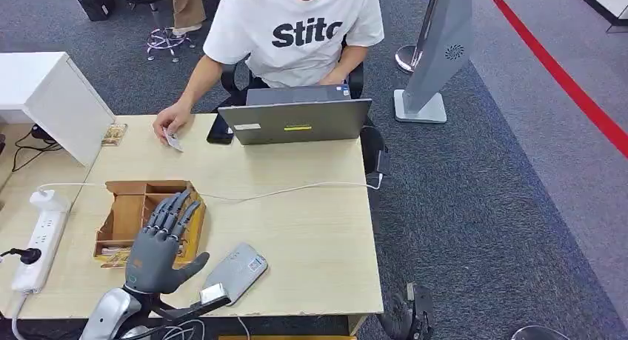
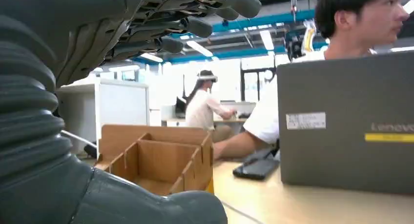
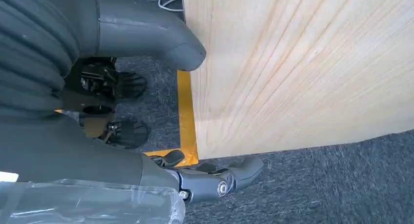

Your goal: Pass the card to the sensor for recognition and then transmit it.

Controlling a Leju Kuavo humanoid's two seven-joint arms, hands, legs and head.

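Left hand [image 1: 161,240] hovers spread and empty over the box [image 1: 122,207], presumably positioned to pick a card; right hand [image 3: 146,112] hangs empty beside the table [image 3: 293,63].

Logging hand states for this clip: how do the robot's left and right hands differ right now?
The left hand is raised over the cardboard organizer on the table, fingers spread, holding nothing. The right hand hangs beside the table's edge over the carpet, fingers loosely curled. Both are dark grey and hold no card.
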